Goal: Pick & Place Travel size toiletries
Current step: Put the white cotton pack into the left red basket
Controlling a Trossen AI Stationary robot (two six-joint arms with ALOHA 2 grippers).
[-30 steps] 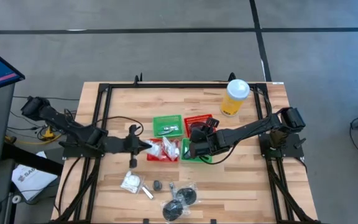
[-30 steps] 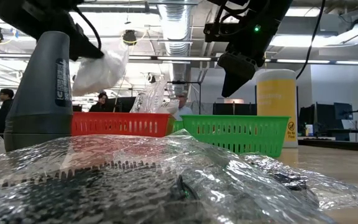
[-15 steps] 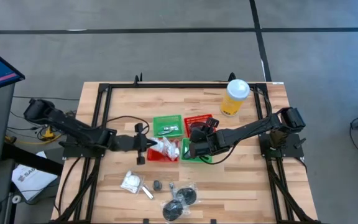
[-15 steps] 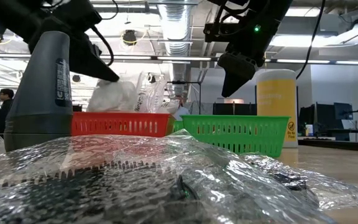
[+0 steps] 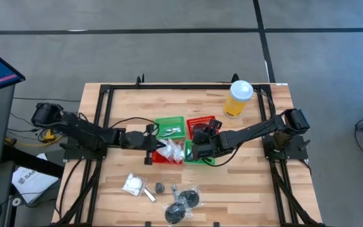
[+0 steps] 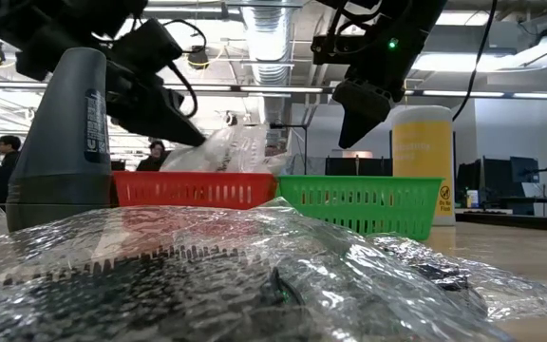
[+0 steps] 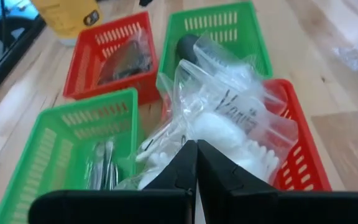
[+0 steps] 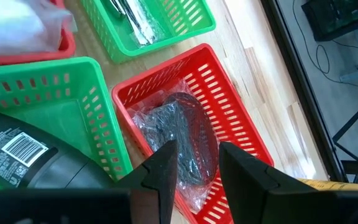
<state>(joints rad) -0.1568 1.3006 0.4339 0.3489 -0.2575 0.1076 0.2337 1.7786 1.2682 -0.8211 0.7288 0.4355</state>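
Note:
My left gripper [image 5: 154,146] [image 7: 196,149] is shut at the left rim of the near red basket [image 5: 158,158], on a white puffy packet in clear wrap [image 5: 171,149] [image 7: 219,132] [image 6: 224,152]. That packet lies over other white packets inside the basket. My right gripper [image 5: 198,147] [image 8: 194,163] hangs part open above the far red basket; the near green basket [image 5: 201,160] holds a grey bottle [image 8: 39,168]. The far green basket [image 5: 170,127] holds silvery tubes, and the far red basket [image 8: 197,124] holds a wrapped dark disc. My left gripper pinches the clear wrap of the white packet at its near edge [image 7: 191,140] between its two fingertips. It comes from the table's left, slanting down. The packet reaches forward past the fingers into the red basket, resting on the packets there.
Loose on the near table lie a white packet [image 5: 132,184], a thin tube [image 5: 149,195], a small grey bottle [image 5: 159,187] [image 6: 65,142] and wrapped dark discs [image 5: 183,205]. A tall yellow cup [image 5: 239,98] stands at the far right. People show in the room behind.
My left gripper has carried the white packet toward the table's right and down, from in the air left of the near red basket to its rim. The packet now lies in the basket. My right arm has kept still.

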